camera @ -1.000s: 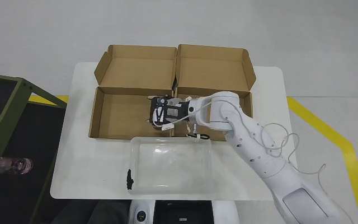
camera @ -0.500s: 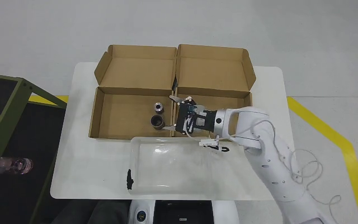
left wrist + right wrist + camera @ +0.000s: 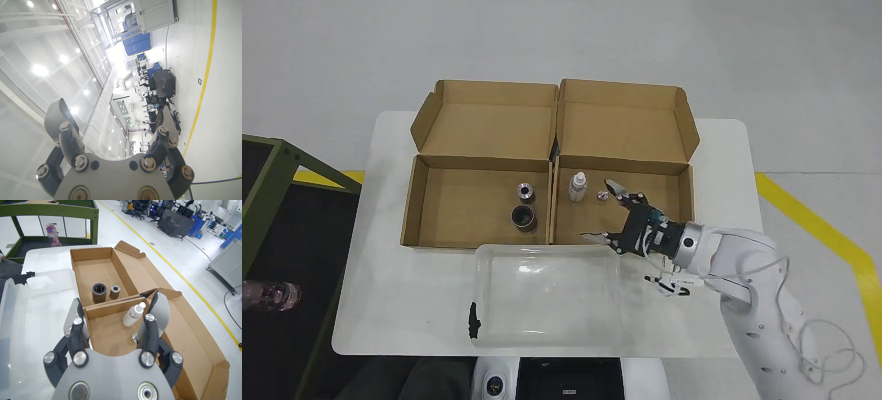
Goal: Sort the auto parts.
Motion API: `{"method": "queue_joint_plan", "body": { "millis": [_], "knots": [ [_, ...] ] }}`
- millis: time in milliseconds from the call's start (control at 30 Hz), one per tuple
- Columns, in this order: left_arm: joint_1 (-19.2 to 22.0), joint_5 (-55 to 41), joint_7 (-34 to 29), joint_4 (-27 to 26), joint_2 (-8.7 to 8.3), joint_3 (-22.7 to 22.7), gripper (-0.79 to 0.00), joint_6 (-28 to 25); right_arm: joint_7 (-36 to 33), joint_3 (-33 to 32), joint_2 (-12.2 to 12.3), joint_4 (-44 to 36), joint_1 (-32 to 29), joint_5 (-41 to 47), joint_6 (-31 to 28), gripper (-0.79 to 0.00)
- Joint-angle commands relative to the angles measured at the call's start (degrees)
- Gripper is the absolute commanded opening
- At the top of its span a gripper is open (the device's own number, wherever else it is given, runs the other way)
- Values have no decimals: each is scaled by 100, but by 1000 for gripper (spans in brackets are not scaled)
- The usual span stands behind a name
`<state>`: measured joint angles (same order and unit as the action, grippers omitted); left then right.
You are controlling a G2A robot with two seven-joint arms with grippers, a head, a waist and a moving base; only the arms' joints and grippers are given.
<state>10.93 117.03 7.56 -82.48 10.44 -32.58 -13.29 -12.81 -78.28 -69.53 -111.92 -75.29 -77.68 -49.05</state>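
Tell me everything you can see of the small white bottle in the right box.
The bottle is small, of pale, plastic-looking material, with a white nozzle cap and a pink-marked label. It seems to stand upright on the floor of the right box, near the wall beside the left box. Nothing touches it but that floor; the open right tool hangs apart.

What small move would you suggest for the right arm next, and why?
Probably lift the right gripper clear of the right box: it is open and holds nothing, and the bottle stands inside, apart from it.
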Motion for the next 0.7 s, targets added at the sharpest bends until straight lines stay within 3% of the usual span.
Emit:
{"method": "queue_joint_plan", "body": {
  "millis": [0,667],
  "knots": [
    [0,0,0,0,0,0,0,0,209,-183,31,-30,-185,-90,49,-166],
    [0,0,0,0,0,0,0,0,2045,-1652,240,-268,-2005,-770,769,-58]
  ]
}}
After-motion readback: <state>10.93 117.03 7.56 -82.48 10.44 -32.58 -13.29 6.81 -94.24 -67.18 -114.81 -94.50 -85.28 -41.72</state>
